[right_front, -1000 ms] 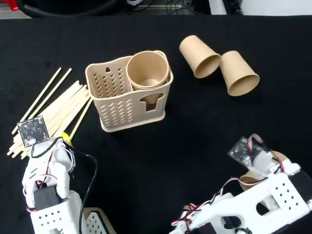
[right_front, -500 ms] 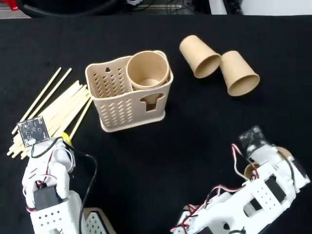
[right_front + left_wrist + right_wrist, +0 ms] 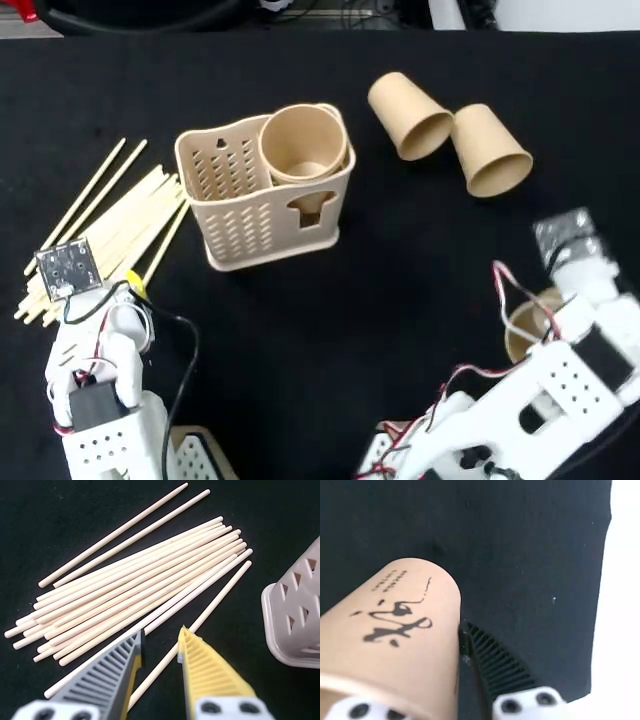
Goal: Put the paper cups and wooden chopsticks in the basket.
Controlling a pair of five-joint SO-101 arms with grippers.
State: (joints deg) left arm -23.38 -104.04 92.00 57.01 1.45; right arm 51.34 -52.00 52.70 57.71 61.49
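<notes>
A beige perforated basket [image 3: 240, 215] stands left of the table's middle with a stack of paper cups [image 3: 303, 142] upright in its right compartment. Two more paper cups [image 3: 410, 115] [image 3: 490, 150] lie on their sides at the back right. A pile of wooden chopsticks [image 3: 110, 230] [image 3: 135, 585] lies left of the basket. My left gripper [image 3: 160, 640] hangs open just above the pile's near edge, one chopstick running between its jaws. At the front right, my right gripper [image 3: 540, 310] is shut on a paper cup [image 3: 395, 635] [image 3: 522, 332], its black finger [image 3: 490, 665] pressed against the cup's wall.
Black cloth covers the table. A corner of the basket [image 3: 300, 610] lies close to my left gripper. The cloth's edge with a white surface beyond [image 3: 620, 580] runs near my right gripper. Open cloth lies between the basket and the right arm.
The right arm has swung to the right and toward the back with the paper cup in its gripper. The left arm and the other objects have not moved.
</notes>
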